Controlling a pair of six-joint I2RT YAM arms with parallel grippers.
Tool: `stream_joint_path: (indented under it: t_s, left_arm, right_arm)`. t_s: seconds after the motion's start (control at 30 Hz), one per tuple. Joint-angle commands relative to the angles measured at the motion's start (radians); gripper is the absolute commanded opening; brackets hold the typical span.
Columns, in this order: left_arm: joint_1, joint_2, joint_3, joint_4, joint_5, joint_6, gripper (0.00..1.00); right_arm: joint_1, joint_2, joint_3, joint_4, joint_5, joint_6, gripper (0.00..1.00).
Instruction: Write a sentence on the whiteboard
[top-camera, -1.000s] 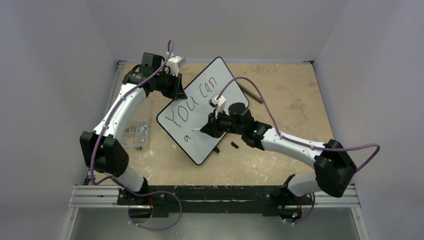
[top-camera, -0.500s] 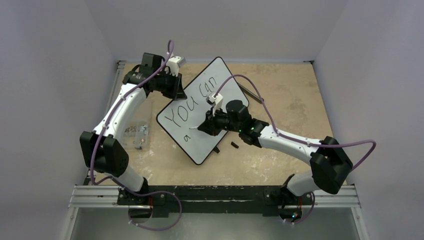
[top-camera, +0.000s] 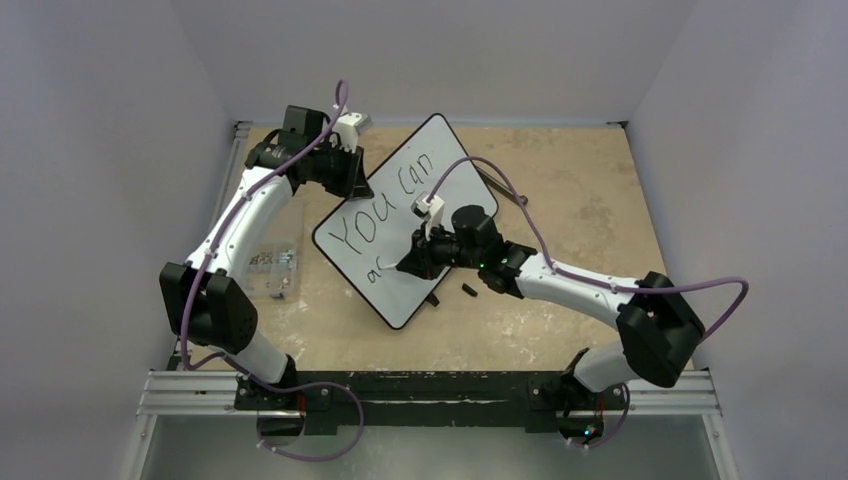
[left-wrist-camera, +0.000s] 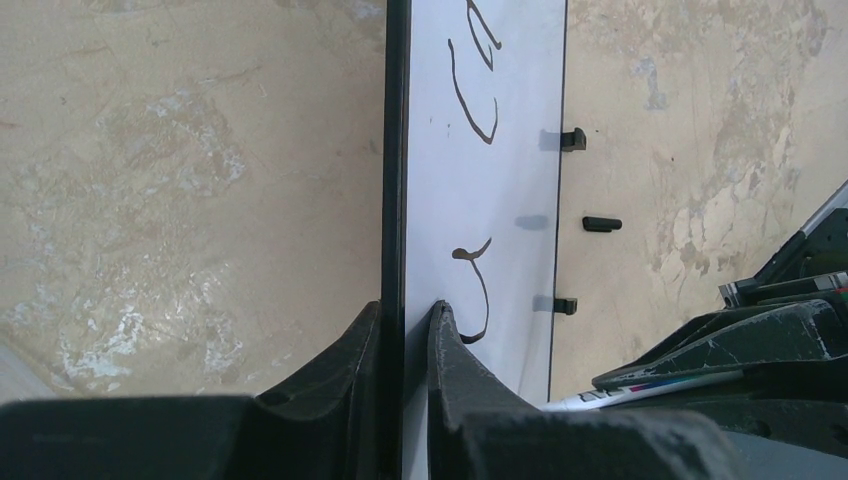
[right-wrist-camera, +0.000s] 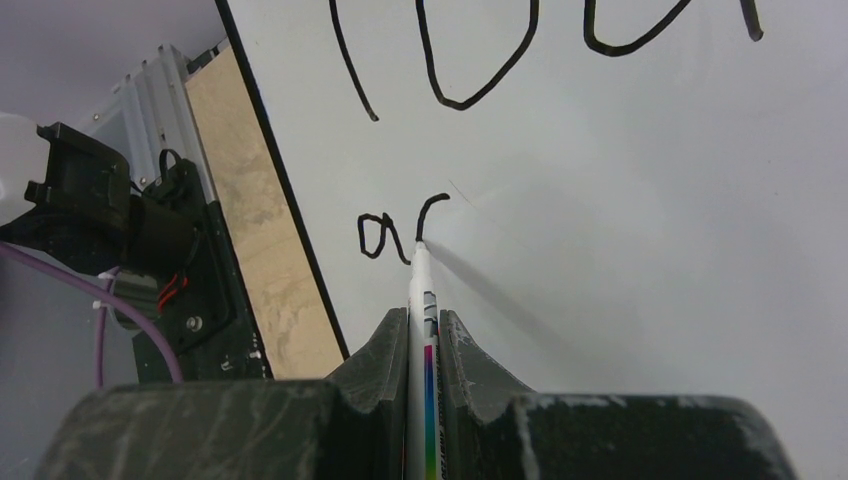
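Black fingers of my left gripper (left-wrist-camera: 405, 310) are clamped on the whiteboard (top-camera: 405, 295), pinching the frame on its upper-left edge. The board sits at a slant in the middle of the tan table (top-camera: 580, 180). On it the sentence (top-camera: 385, 205) reads "YOU can", with an "a" and a "c" stroke below. Further right, my right gripper (right-wrist-camera: 415, 318) is closed tight on a marker (right-wrist-camera: 418, 285), whose tip touches the board at the "c". A small black cap (top-camera: 468, 291) lies on the table just beside the board's right edge.
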Motion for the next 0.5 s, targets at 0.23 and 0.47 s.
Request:
stream_joint_path:
  t_s: [0.23,0.47]
  left_arm:
    - [0.0,-0.028,-0.007,0.046,-0.246,0.111,0.0]
    - [-0.001,-0.03,-0.007,0.046,-0.249,0.113,0.0]
  right_arm:
    - [0.0,-0.05,0.003,-0.038,0.115,-0.014,0.0]
    - [0.0,-0.075,0.067,-0.092,0.125,-0.026,0.0]
